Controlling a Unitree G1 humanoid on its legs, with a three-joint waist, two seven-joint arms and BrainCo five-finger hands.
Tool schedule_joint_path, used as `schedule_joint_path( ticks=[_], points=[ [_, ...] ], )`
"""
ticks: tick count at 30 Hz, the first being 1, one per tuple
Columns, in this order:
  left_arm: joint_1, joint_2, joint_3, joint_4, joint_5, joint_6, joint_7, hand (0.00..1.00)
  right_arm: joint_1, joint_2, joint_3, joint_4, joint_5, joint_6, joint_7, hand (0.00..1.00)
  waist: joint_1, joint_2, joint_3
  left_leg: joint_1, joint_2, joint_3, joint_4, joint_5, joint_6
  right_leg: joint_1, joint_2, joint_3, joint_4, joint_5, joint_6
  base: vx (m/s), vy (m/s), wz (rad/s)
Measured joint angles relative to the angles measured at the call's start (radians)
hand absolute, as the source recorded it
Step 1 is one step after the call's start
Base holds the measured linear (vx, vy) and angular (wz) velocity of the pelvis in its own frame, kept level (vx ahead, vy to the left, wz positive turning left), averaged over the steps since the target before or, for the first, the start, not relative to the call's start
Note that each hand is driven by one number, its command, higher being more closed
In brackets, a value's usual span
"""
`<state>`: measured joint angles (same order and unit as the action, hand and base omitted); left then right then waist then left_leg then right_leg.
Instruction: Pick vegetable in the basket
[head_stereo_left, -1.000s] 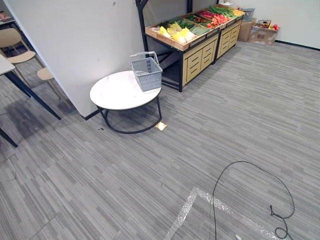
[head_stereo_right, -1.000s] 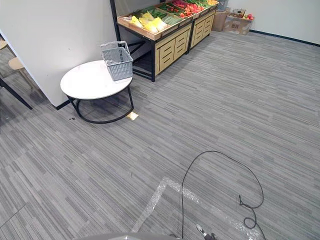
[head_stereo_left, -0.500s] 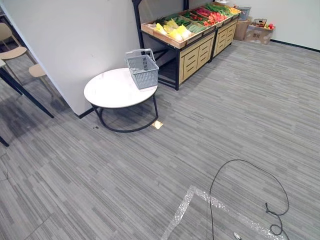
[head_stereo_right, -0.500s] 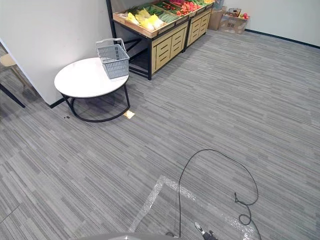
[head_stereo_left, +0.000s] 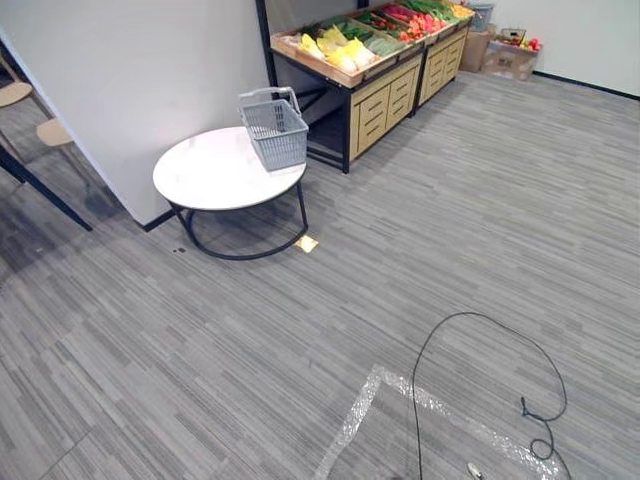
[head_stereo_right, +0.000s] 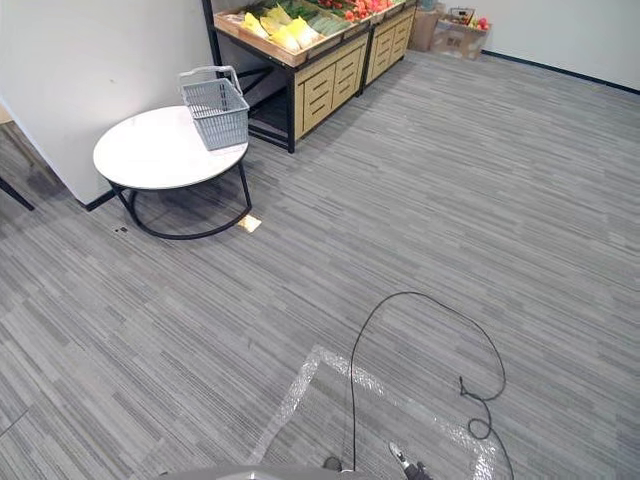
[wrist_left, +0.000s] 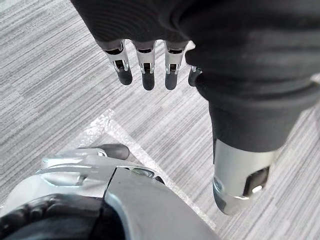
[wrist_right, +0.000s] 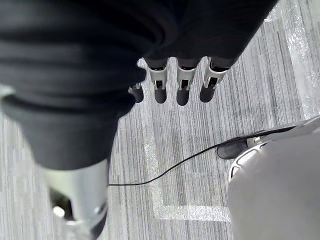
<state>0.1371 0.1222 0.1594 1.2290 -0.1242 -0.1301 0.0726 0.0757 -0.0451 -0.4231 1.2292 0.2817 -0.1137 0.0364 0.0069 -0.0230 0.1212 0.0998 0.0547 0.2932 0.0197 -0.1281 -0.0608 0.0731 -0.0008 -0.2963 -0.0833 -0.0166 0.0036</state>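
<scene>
- The grey plastic basket (head_stereo_left: 273, 130) stands at the far edge of the round white table (head_stereo_left: 200, 175), well apart from the robot. The vegetables (head_stereo_left: 338, 52) lie in the wooden display stand (head_stereo_left: 375, 95) just behind the table.
- The left hand (wrist_left: 148, 67) and right hand (wrist_right: 182, 85) hang over the carpet, fingers straight and loose, grasping nothing.
- The basket is judged light and stiff. Its raised handle is the natural place to hold it.
- The yellow pieces look long, leafy and probably firm, best cupped around the body. The green ones may bruise and want a gentle grip.
- The kinds of vegetable are too small to tell.
- The far end of the stand is cut off.
- The basket looks empty through its mesh.
</scene>
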Motion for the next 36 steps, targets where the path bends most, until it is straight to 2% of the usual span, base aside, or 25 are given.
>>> schedule_joint_path(
  ticks=[2,3,6,7,9,11,12,15,17,18,19,20,21,23,24,25,26,27,28,30,31,33,34,35,36],
  points=[
    [-0.023,0.009,-0.006,-0.007,-0.031,-0.001,0.008,0.00,-0.012,0.004,0.003,0.001,-0.008,0.000,-0.006,0.00,0.000,-0.013,0.027,-0.082,0.021,-0.002,0.141,-0.032,-0.016,-0.032,-0.008,-0.004,0.035,-0.029,-0.027,-0.06,-0.078,0.14],
    [-0.035,0.014,-0.006,-0.025,-0.031,-0.004,0.010,0.00,-0.018,0.005,0.009,0.003,-0.008,0.000,-0.008,0.00,0.002,-0.023,0.059,-0.177,0.049,-0.003,0.343,-0.044,-0.026,-0.033,-0.014,-0.017,0.052,-0.040,-0.043,-0.05,-0.109,0.22],
    [-0.034,-0.010,0.016,-0.062,-0.073,-0.016,0.019,0.00,-0.002,-0.015,0.001,0.004,-0.009,0.002,-0.013,0.00,0.022,0.003,0.094,-0.344,0.131,-0.021,0.726,-0.004,-0.012,0.022,-0.004,-0.031,0.065,-0.070,-0.046,0.04,-0.044,0.17],
    [-0.030,-0.020,0.023,-0.068,-0.099,-0.018,0.020,0.00,0.004,-0.015,0.002,0.004,-0.010,0.004,-0.023,0.00,0.029,0.008,0.097,-0.395,0.133,-0.054,0.823,-0.015,-0.008,0.051,-0.017,-0.035,0.072,-0.087,-0.038,0.13,0.066,0.11],
    [-0.028,-0.024,0.023,-0.068,-0.108,-0.020,0.019,0.00,-0.006,-0.021,0.001,0.004,-0.011,0.005,-0.031,0.00,0.029,0.008,0.097,-0.426,0.129,-0.061,0.804,-0.022,-0.010,0.062,-0.032,-0.036,0.069,-0.094,-0.029,0.13,0.072,0.08],
    [-0.024,-0.023,0.023,-0.064,-0.107,-0.020,0.018,0.00,-0.039,-0.026,0.001,0.004,-0.039,0.005,-0.032,0.00,0.034,0.008,0.097,-0.458,0.109,-0.060,0.542,-0.002,-0.012,0.065,-0.068,-0.036,0.066,-0.109,-0.002,0.26,0.177,0.05],
    [-0.017,-0.030,0.025,-0.059,-0.105,-0.020,0.016,0.00,-0.055,-0.026,0.002,0.002,-0.044,0.005,-0.032,0.00,0.037,0.012,0.096,-0.458,0.103,-0.058,0.365,0.052,-0.016,0.067,-0.080,-0.035,0.065,-0.119,0.016,0.32,0.225,0.02],
    [0.010,-0.049,0.056,-0.056,-0.094,-0.012,0.005,0.00,-0.060,-0.026,0.031,-0.017,-0.047,0.004,-0.032,0.00,0.058,0.040,0.086,-0.462,0.117,-0.056,0.057,0.166,-0.017,0.096,-0.082,-0.028,0.050,-0.152,0.067,0.33,0.209,-0.06],
    [0.035,-0.071,0.085,-0.054,-0.088,-0.009,-0.001,0.00,-0.053,-0.027,0.047,-0.040,-0.048,0.002,-0.031,0.00,0.078,0.057,0.077,-0.467,0.142,-0.044,0.013,0.180,-0.013,0.138,-0.089,-0.016,0.054,-0.191,0.112,0.53,0.344,-0.27],
    [0.059,-0.071,0.095,-0.043,-0.069,0.001,-0.010,0.00,-0.057,-0.017,0.039,-0.036,-0.049,0.002,-0.029,0.00,0.088,0.042,0.067,-0.457,0.127,-0.022,0.070,0.291,0.020,0.171,-0.132,-0.004,0.060,-0.217,0.137,0.57,0.371,-0.33],
    [0.066,-0.058,0.101,-0.036,-0.054,0.004,-0.012,0.00,-0.061,-0.005,0.039,-0.027,-0.050,0.002,-0.026,0.00,0.092,0.012,0.063,-0.466,0.108,-0.010,0.105,0.286,0.047,0.176,-0.162,0.001,0.072,-0.218,0.146,0.56,0.313,-0.15],
    [0.063,-0.031,0.103,-0.034,-0.046,0.008,-0.012,0.00,-0.087,0.022,0.037,-0.017,-0.061,0.002,-0.019,0.00,0.085,-0.030,0.046,-0.488,0.074,0.002,0.161,0.218,0.061,0.153,-0.205,0.017,0.114,-0.196,0.145,0.54,0.259,0.02],
    [0.053,-0.027,0.102,-0.034,-0.032,0.009,-0.014,0.00,-0.100,0.031,0.036,-0.016,-0.071,-0.001,-0.010,0.00,0.081,-0.036,0.043,-0.490,0.063,0.004,0.198,0.186,0.074,0.128,-0.224,0.033,0.166,-0.162,0.146,0.53,0.254,0.09],
    [0.046,-0.019,0.101,-0.035,0.003,0.009,-0.033,0.00,-0.105,0.032,0.033,-0.005,-0.087,0.000,0.001,0.00,0.083,-0.039,0.037,-0.452,0.055,0.028,0.253,0.145,0.135,0.100,-0.253,0.080,0.302,-0.066,0.128,0.59,0.303,-0.05],
    [0.045,-0.010,0.101,-0.034,0.015,0.013,-0.032,0.00,-0.102,0.031,0.031,-0.004,-0.087,0.000,0.004,0.00,0.077,-0.038,0.037,-0.405,0.046,0.027,0.255,0.117,0.125,0.066,-0.269,0.084,0.415,0.027,0.140,0.56,0.304,-0.23],
    [0.049,-0.008,0.098,-0.035,0.019,0.019,-0.032,0.00,-0.096,0.029,0.031,-0.004,-0.087,0.000,0.006,0.00,0.075,-0.035,0.035,-0.370,0.043,0.023,0.238,0.088,0.115,0.035,-0.282,0.083,0.501,0.076,0.143,0.44,0.248,-0.24],
    [0.057,0.005,0.078,-0.033,0.019,0.027,-0.030,0.00,-0.080,0.028,0.035,-0.004,-0.087,0.000,0.010,0.00,0.070,-0.040,0.029,-0.298,0.032,0.026,0.188,0.048,0.102,-0.044,-0.328,0.086,0.706,0.163,0.155,0.43,0.194,0.03],
    [0.050,0.030,0.053,-0.036,0.021,0.031,-0.032,0.00,-0.067,0.027,0.041,-0.001,-0.088,-0.006,0.011,0.00,0.048,-0.048,0.028,-0.257,0.014,0.017,0.171,0.026,0.106,-0.112,-0.359,0.081,0.888,0.154,0.154,0.51,0.182,0.24],
    [0.031,0.050,0.019,-0.038,0.023,0.031,-0.032,0.00,-0.060,0.012,0.049,-0.018,-0.088,-0.019,0.016,0.00,0.021,-0.056,0.029,-0.177,-0.007,0.009,0.149,0.005,0.113,-0.199,-0.375,0.076,1.086,0.095,0.132,0.41,0.117,0.33],
    [-0.014,0.051,0.004,-0.038,0.024,0.031,-0.015,0.00,-0.050,0.002,0.053,-0.016,-0.088,-0.020,0.017,0.00,0.016,-0.050,0.033,-0.089,-0.018,0.009,0.109,-0.009,0.113,-0.260,-0.367,0.034,1.157,-0.004,0.120,0.41,0.075,0.14],
    [-0.049,0.052,-0.004,-0.047,0.029,0.030,-0.011,0.00,-0.051,0.001,0.037,-0.019,-0.083,-0.023,0.018,0.00,0.004,-0.045,0.035,-0.034,-0.023,0.004,0.079,-0.018,0.112,-0.300,-0.357,-0.018,1.132,-0.078,0.090,0.39,0.031,0.11],
    [-0.114,0.042,-0.020,-0.083,0.030,0.028,-0.007,0.00,-0.050,-0.007,0.034,-0.028,-0.086,-0.021,0.018,0.00,-0.020,-0.038,0.039,0.014,-0.024,-0.010,0.054,-0.038,0.105,-0.343,-0.333,-0.100,0.977,-0.134,0.066,0.34,-0.047,0.24],
    [-0.158,0.033,-0.028,-0.112,0.028,0.021,-0.002,0.00,-0.047,-0.005,0.018,-0.029,-0.086,-0.020,0.018,0.00,-0.035,-0.034,0.041,0.031,-0.021,-0.021,0.052,-0.055,0.097,-0.365,-0.318,-0.143,0.813,-0.136,0.060,0.33,-0.105,0.25],
    [-0.184,0.028,-0.035,-0.125,0.028,0.018,0.000,0.00,-0.042,-0.003,0.003,-0.031,-0.086,-0.020,0.018,0.00,-0.036,-0.031,0.042,0.041,-0.019,-0.023,0.051,-0.063,0.092,-0.376,-0.308,-0.153,0.722,-0.131,0.057,0.38,-0.159,0.17],
    [-0.232,0.010,-0.041,-0.156,0.023,0.012,0.006,0.00,-0.026,-0.003,-0.012,-0.035,-0.086,-0.016,0.017,0.00,-0.033,-0.019,0.048,0.057,-0.007,-0.025,0.050,-0.082,0.071,-0.389,-0.284,-0.168,0.525,-0.098,0.062,0.44,-0.191,0.06]
  ],
)
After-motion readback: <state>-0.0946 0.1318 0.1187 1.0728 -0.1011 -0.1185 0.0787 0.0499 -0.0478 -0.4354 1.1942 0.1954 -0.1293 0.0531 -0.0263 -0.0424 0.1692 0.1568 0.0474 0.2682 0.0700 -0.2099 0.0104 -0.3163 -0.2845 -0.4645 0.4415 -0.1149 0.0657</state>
